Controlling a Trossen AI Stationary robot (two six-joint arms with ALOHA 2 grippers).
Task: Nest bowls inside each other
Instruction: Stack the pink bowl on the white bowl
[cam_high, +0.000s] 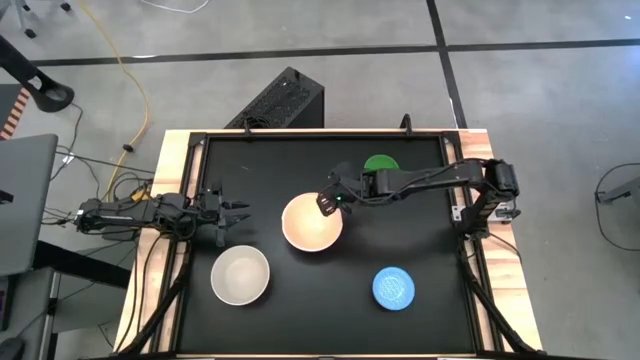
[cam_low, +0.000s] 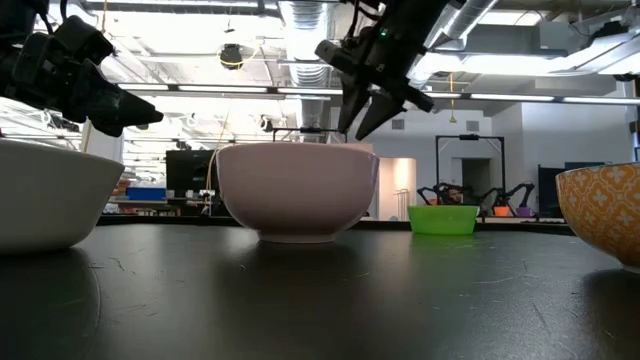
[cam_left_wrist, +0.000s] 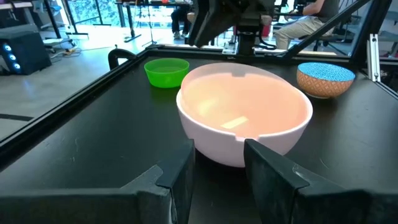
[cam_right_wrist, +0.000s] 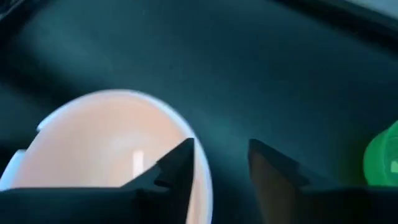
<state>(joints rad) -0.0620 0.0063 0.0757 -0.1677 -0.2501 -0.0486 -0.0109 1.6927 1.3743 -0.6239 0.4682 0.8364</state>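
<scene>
A pale pink bowl (cam_high: 313, 224) stands on its base in the middle of the black table. My right gripper (cam_right_wrist: 221, 155) hovers open just above the bowl's far right rim (cam_right_wrist: 205, 180); in the low view its fingers (cam_low: 362, 120) end slightly over that rim without touching it. A white bowl (cam_high: 240, 276) sits near the front left, a blue bowl (cam_high: 393, 288) at the front right, and a green bowl (cam_high: 380, 162) at the back, partly under the right arm. My left gripper (cam_left_wrist: 219, 155) waits open at the table's left side, pointing level at the pink bowl.
All the bowls stand upright and apart from one another. The table has a raised black frame with a wooden border (cam_high: 170, 170). Black table surface lies free between the pink bowl and the blue bowl. Beyond the table, people sit at desks (cam_left_wrist: 311, 12).
</scene>
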